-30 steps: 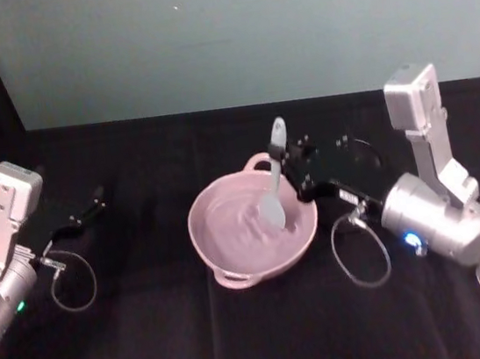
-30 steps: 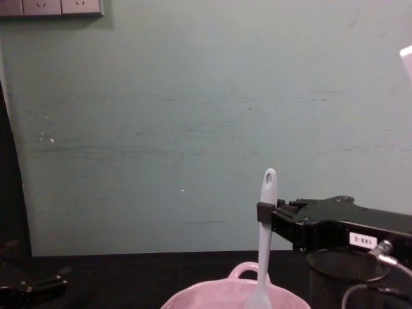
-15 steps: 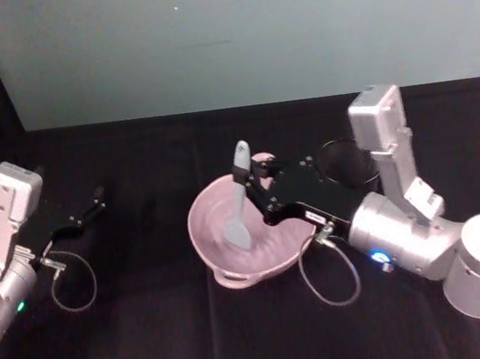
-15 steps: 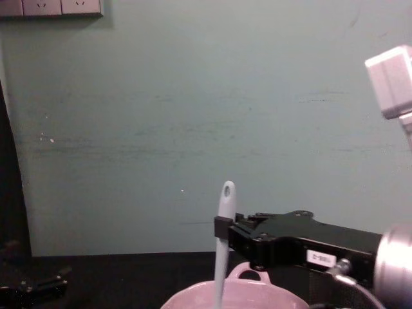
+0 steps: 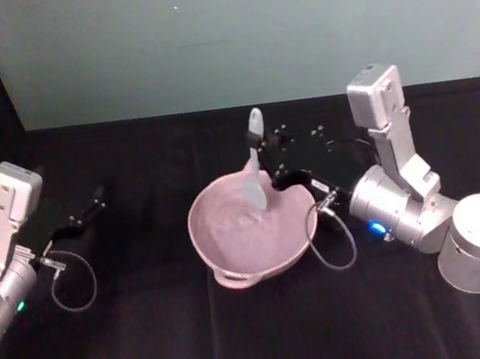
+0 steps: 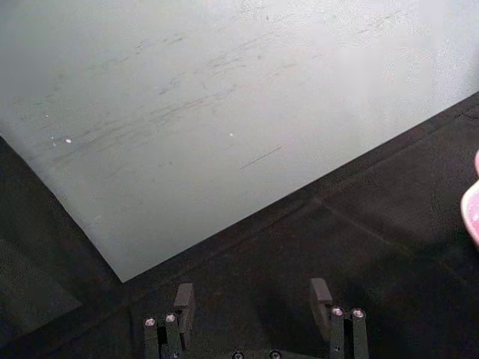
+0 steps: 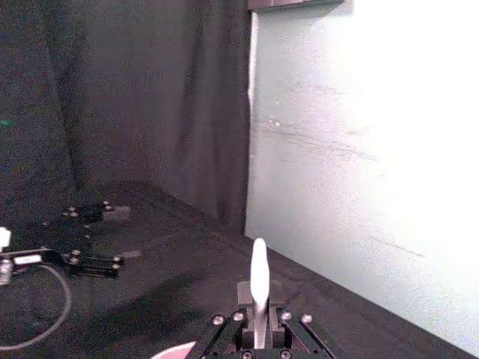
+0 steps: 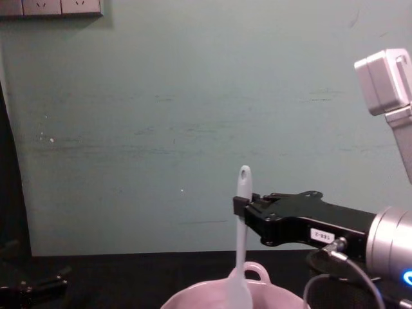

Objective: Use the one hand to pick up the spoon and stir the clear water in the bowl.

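The pale pink bowl (image 5: 239, 241) sits mid-table on black cloth, with water inside. The white spoon (image 5: 254, 164) stands nearly upright, blade dipped in near the bowl's far rim, handle tip up. My right gripper (image 5: 264, 157) reaches in from the right and is shut on the handle's middle. From the chest, the spoon (image 8: 241, 244) rises out of the bowl (image 8: 206, 297) with the right gripper (image 8: 239, 206) clamped on it. The right wrist view shows the spoon handle (image 7: 259, 284) pinched between its fingers. My left gripper (image 5: 93, 203) rests at the left, open (image 6: 252, 299).
A wall stands close behind the table. Cable loops hang from both wrists, one beside the bowl (image 5: 329, 238). A dark cup rim (image 8: 320, 259) shows behind the right arm. A sliver of the pink bowl (image 6: 473, 209) shows in the left wrist view.
The right gripper swept the spoon from the bowl's right side to its left, then back toward the far rim. The left arm has not moved.
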Available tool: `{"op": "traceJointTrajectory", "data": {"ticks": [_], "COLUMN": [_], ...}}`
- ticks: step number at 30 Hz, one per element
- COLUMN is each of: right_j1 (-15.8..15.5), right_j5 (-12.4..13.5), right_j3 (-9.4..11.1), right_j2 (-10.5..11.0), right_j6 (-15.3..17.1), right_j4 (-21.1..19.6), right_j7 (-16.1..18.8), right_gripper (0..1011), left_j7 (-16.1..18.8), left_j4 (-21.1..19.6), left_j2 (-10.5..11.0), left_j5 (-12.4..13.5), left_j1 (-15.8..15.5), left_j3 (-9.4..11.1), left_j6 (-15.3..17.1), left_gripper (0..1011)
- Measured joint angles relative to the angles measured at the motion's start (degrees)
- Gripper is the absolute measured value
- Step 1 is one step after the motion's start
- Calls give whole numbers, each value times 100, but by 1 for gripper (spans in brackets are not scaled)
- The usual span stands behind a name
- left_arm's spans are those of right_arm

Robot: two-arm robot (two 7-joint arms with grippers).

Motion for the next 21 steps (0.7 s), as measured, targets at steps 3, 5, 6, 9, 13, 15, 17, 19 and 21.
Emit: {"op": "traceJointTrajectory", "data": {"ticks": [3, 5, 6, 9, 13, 15, 17, 19, 21], "right_j1": [-36, -67, -89, -177, -278, -315, -375, -429, -473], "right_j5": [-71, -73, -70, 18, 301, 462, 858, 1126, 1296], "right_j3": [97, 138, 161, 252, 403, 472, 645, 770, 882], "right_j2": [55, 82, 98, 146, 175, 184, 233, 295, 349], "right_j6": [34, 84, 114, 250, 501, 644, 956, 1143, 1272], "right_j4": [-32, -77, -107, -244, -474, -586, -854, -1076, -1263], "right_j7": [-30, -32, -29, 0, 71, 92, 162, 208, 210], "right_gripper": [110, 110, 111, 111, 111, 111, 111, 111, 110], "left_j7": [0, 0, 0, 0, 0, 0, 0, 0, 0], "left_j4": [0, 0, 0, 0, 0, 0, 0, 0, 0], "left_j2": [0, 0, 0, 0, 0, 0, 0, 0, 0], "left_j5": [0, 1, 0, 0, 1, 0, 0, 0, 0], "left_j1": [0, 0, 0, 0, 0, 0, 0, 0, 0], "left_j3": [0, 0, 0, 0, 0, 0, 0, 0, 0], "left_j6": [0, 0, 0, 0, 0, 0, 0, 0, 0], "left_gripper": [1011, 1011, 1011, 1011, 1011, 1011, 1011, 1011, 1011]}}
